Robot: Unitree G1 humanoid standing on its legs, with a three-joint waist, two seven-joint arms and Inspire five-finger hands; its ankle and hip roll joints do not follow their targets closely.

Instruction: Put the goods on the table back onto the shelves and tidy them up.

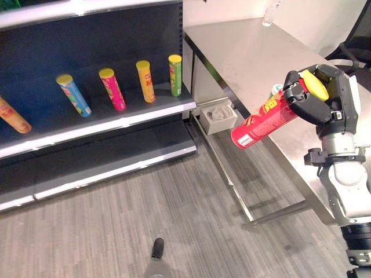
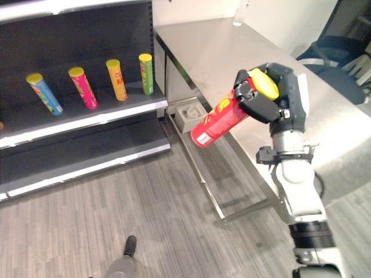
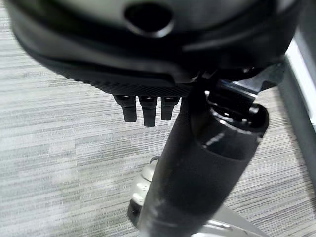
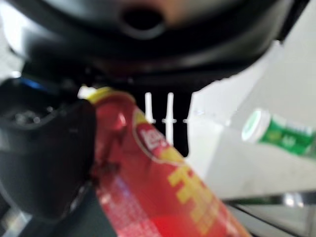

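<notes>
Right eye view: right hand (image 2: 262,99) grips tilted red can (image 2: 215,123) beside table (image 2: 220,52).

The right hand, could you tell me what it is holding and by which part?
The right hand is curled round a red can, gripping it at the yellow-lidded end; the base juts out past the table edge. The left hand holds nothing.

Orange can (image 1: 11,116) at nine o'clock on the shelf (image 1: 116,119), cut by the frame edge, lid end lost. Green can (image 1: 277,88) on the table (image 1: 249,52), mostly hidden behind the red can (image 1: 264,119). Clear bottle (image 1: 269,13) at one o'clock, top cropped off. Red can's upper end buried under the right hand (image 1: 310,101). Contents of the grey bin (image 1: 218,116) under the table too small to tell.
</notes>
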